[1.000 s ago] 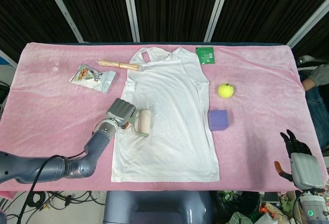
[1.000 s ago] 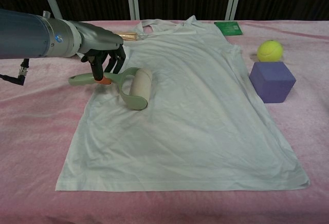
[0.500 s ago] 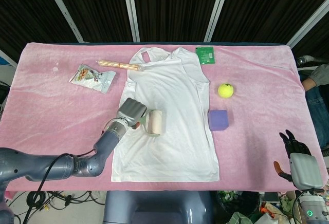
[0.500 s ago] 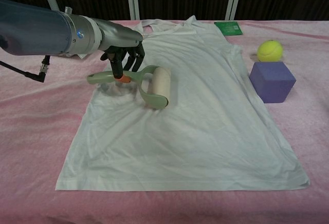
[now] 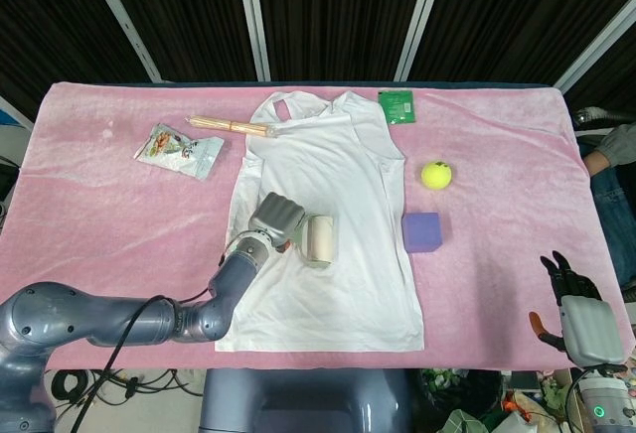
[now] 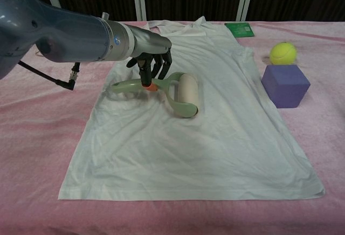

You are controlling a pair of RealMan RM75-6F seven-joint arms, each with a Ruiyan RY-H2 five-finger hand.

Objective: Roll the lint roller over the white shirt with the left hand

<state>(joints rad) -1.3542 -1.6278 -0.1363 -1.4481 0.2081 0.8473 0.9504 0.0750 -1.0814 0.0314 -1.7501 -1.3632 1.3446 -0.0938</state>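
The left robot hand (image 6: 148,57) grips the green handle of the lint roller (image 6: 180,92), whose roll rests mid-chest on the white shirt (image 6: 215,132), while the right robot hand (image 5: 581,304) hovers above the table's front right corner with fingers apart, holding nothing.

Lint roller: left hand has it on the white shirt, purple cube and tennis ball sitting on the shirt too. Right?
Not quite. The left hand does hold the lint roller on the white shirt, but the purple cube and tennis ball lie on the pink cloth beside the shirt, not on it. The head view shows this clearly.
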